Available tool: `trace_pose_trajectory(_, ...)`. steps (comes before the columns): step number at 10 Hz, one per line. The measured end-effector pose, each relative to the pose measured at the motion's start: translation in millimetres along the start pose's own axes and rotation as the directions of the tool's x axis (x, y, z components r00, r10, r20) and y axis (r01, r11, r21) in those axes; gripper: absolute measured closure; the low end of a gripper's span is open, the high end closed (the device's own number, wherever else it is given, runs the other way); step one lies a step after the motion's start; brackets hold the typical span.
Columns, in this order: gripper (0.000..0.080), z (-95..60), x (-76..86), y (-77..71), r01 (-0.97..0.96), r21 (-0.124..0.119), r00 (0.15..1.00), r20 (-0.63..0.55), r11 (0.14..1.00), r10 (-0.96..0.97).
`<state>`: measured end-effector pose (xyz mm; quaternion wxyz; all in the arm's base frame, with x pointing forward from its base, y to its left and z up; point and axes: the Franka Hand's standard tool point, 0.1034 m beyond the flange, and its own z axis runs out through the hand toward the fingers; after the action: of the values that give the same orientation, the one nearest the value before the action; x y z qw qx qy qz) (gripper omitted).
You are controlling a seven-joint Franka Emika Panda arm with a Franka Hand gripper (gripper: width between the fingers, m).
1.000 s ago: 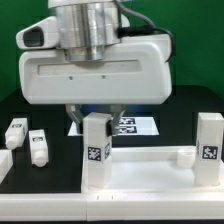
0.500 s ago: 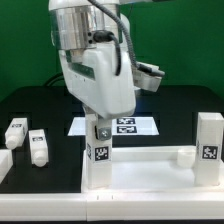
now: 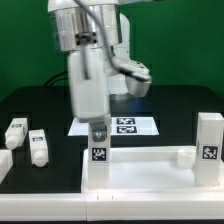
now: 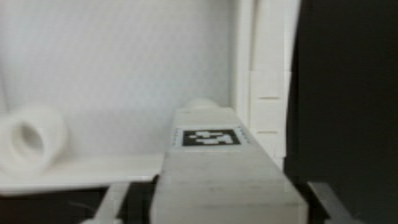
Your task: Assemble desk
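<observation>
Holding gripper [image 3: 97, 130] clamped on upright leg [image 3: 97, 153] at desk top [image 3: 150, 180] corner, the exterior view's left; seeing second leg [image 3: 208, 140] standing opposite; leaving two loose legs [image 3: 38, 147] lying on table [image 3: 30, 105]. Judging roughly halfway.

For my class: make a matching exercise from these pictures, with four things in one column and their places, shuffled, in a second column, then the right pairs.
Things
1. gripper
2. loose legs
3. marker board
4. free-standing leg

Places
A. flat on the table, behind the desk top
B. on the table, at the exterior view's left
C. upright at the desk top's corner, at the exterior view's right
D. closed on the gripped leg at the desk top's other corner

Pairs: 1-D, 2-B, 3-A, 4-C
</observation>
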<state>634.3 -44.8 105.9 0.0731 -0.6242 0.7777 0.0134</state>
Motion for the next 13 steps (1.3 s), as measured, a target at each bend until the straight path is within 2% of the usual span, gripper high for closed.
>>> trace_pose_trajectory(1, 0.0509, 1.3, -0.5, 0.2, -0.129, 0.032, 0.992, 0.006, 0.991, 0.129)
trace_pose_trajectory(2, 0.0504, 1.4, -0.1, -0.5, -0.117, 0.032, 0.993, 0.004, 0.993, 0.117)
trace_pose_trajectory(3, 0.0338, 1.3, -0.1, -0.8, -0.017, 0.031, 1.000, 0.000, 0.999, 0.017)
trace_pose_trajectory(4, 0.0338, 0.5, 0.5, -1.9, 0.129, 0.032, 0.992, -0.007, 0.991, -0.129)
trace_pose_trajectory(5, 0.0183, 0.2, 2.6, -2.7, 0.315, 0.031, 0.949, -0.014, 0.949, -0.315)
trace_pose_trajectory(6, 0.0183, 0.4, 5.7, -2.9, 0.476, 0.026, 0.880, -0.018, 0.879, -0.475)
trace_pose_trajectory(7, 0.0154, 0.7, 6.2, -2.4, 0.561, 0.024, 0.828, -0.021, 0.828, -0.561)
trace_pose_trajectory(9, 0.0151, 1.0, 6.7, -2.5, 0.660, 0.020, 0.752, -0.025, 0.751, -0.659)
trace_pose_trajectory(10, 0.0151, 1.0, 6.8, -2.5, 0.732, 0.016, 0.681, -0.028, 0.681, -0.732)
trace_pose_trajectory(11, 0.0151, 0.9, 6.2, -2.2, 0.864, -0.028, 0.502, -0.044, 0.503, -0.864)
trace_pose_trajectory(12, 0.0151, 1.2, 1.3, -2.4, 0.960, -0.074, 0.268, -0.039, 0.270, -0.963)
trace_pose_trajectory(13, 0.0151, 2.9, -0.3, -1.6, 0.981, -0.082, 0.173, -0.021, 0.174, -0.985)
